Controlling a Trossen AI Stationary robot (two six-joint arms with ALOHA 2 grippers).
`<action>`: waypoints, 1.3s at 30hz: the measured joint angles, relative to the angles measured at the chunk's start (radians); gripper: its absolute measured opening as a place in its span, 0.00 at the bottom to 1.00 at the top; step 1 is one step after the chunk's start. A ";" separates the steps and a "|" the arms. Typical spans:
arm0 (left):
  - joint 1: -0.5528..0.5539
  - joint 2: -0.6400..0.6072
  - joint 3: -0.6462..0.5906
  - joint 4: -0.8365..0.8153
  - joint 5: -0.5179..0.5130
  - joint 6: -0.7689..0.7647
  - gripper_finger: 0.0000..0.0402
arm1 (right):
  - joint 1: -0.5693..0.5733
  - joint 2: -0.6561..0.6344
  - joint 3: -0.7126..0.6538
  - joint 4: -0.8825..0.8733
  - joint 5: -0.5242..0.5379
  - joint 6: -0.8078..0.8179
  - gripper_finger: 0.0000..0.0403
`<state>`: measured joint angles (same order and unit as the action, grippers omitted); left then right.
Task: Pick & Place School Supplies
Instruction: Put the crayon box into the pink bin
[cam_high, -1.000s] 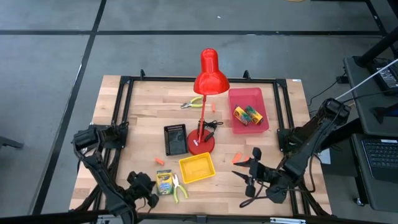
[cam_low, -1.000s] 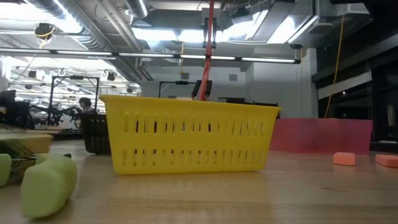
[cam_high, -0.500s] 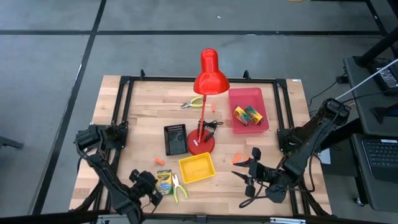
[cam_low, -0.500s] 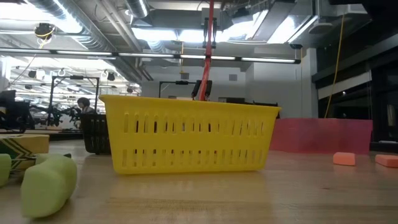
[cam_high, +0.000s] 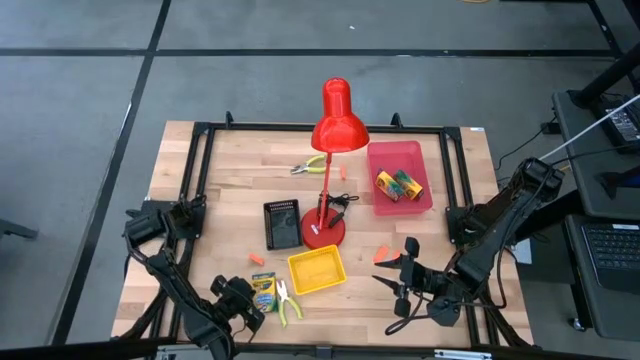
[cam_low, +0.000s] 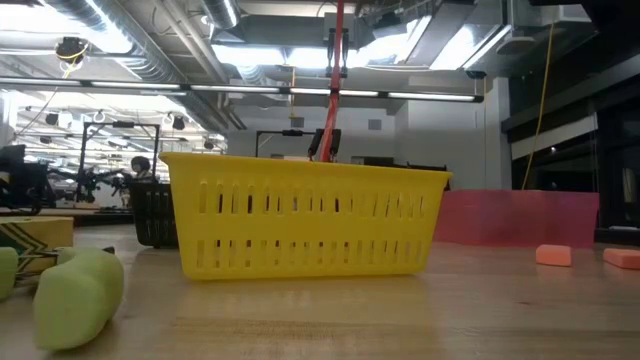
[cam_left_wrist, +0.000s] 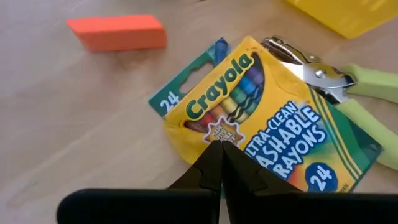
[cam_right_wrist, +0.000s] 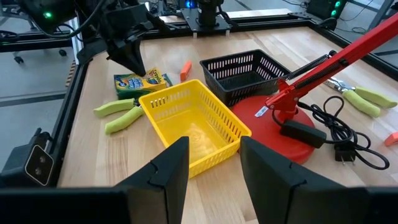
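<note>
The left gripper (cam_high: 243, 300) sits low at the table's near-left corner, its fingers pressed together into one closed point with nothing between them. That point meets the near edge of a yellow-and-green crayon box (cam_left_wrist: 267, 127) lying flat on the wood; whether it presses the box or only overlaps it cannot be told. The right gripper (cam_high: 400, 277) waits at the near right, fingers spread and empty, pointing toward the table's middle.

The table (cam_high: 245, 170) is pale butcher-block in a black frame. A tall red desk lamp (cam_high: 333, 125) stands at its centre on a round base, its black cord coiled beside it. The pink tray (cam_high: 385, 160) at the far right holds two more crayon boxes (cam_high: 399, 184). A yellow tray (cam_high: 315, 269) sits in front of the lamp base, a black tray (cam_high: 282, 223) to the base's left. Green-handled pliers (cam_high: 287, 303) lie touching the near crayon box on the side toward the yellow tray; a second pair (cam_high: 308, 165) lies behind the lamp. Small orange pieces are scattered about: one (cam_high: 257, 260) just beyond the near box, two (cam_high: 381, 254) near the right gripper, one (cam_high: 343, 177) behind the lamp.

The near box reads "Crayola", "ULTRA-CLEAN WASHABLE CRAYONS" and "24".
</note>
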<state>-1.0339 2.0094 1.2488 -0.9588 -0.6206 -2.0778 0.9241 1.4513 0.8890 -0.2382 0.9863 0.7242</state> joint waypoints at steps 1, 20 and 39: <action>-0.003 0.000 0.000 -0.001 0.004 -0.004 0.00 | 0.000 0.000 0.000 0.000 0.000 0.000 0.36; -0.052 -0.002 0.090 -0.202 0.072 -0.078 0.00 | 0.000 0.000 0.000 0.013 -0.018 0.000 0.36; 0.017 -0.004 0.108 -0.310 0.183 -0.056 0.30 | 0.000 0.000 0.000 0.045 -0.045 -0.033 0.36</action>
<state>-1.0164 2.0056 1.3567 -1.2693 -0.4375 -2.1341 0.9243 1.4517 0.8890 -0.1936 0.9411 0.6908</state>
